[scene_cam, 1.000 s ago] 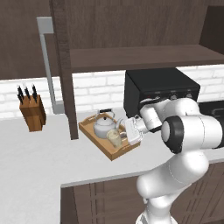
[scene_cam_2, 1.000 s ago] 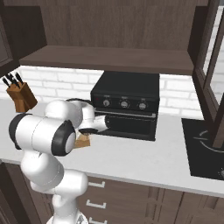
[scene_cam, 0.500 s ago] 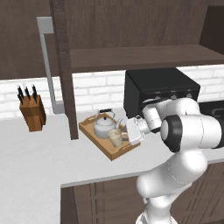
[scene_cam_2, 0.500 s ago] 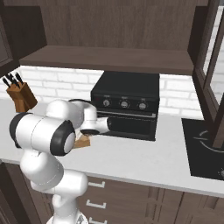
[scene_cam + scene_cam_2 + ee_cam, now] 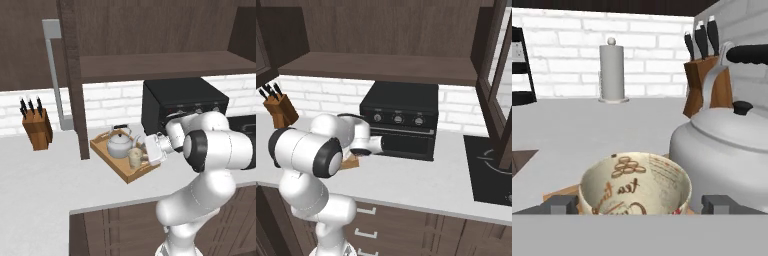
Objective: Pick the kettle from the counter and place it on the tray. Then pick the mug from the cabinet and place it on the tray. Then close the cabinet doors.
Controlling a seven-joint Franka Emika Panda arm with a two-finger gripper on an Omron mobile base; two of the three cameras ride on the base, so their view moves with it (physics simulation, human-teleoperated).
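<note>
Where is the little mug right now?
The mug sits on the wooden tray, right beside the kettle, with the gripper around it.

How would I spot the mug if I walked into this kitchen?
Find the black oven on the counter; just left of it lies a wooden tray. The mug stands on it beside the silver kettle, and is the smaller, beige, lidless one.

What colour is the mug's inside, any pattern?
Beige cream mug, brown printed lettering and small ring marks inside; clearest in the hand view.
</note>
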